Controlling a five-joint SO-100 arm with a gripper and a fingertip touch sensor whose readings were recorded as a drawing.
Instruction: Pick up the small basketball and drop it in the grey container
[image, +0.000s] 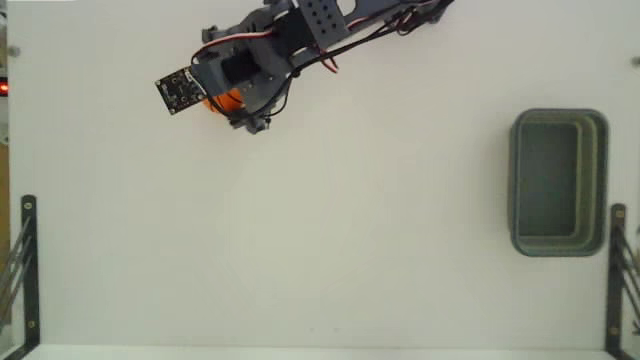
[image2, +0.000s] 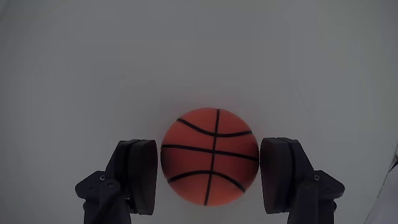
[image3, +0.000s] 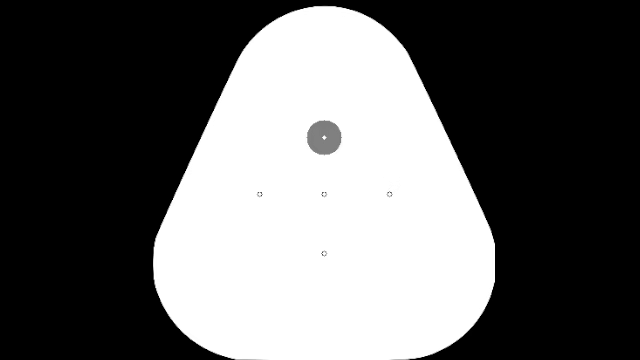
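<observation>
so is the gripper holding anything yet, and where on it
Cannot be told for sure. In the wrist view the gripper has one finger on each side of the small basketball at its widest part, but firm contact isn't clear.

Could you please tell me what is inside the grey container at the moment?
In the fixed view the grey container shows only its bare hollow. The small basketball sits on the table between the gripper fingers, far from it.

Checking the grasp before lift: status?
Pincer pads flanking the small basketball, firm contact not clear. Ball on table. Grey container far right in fixed view, path clear.
</observation>
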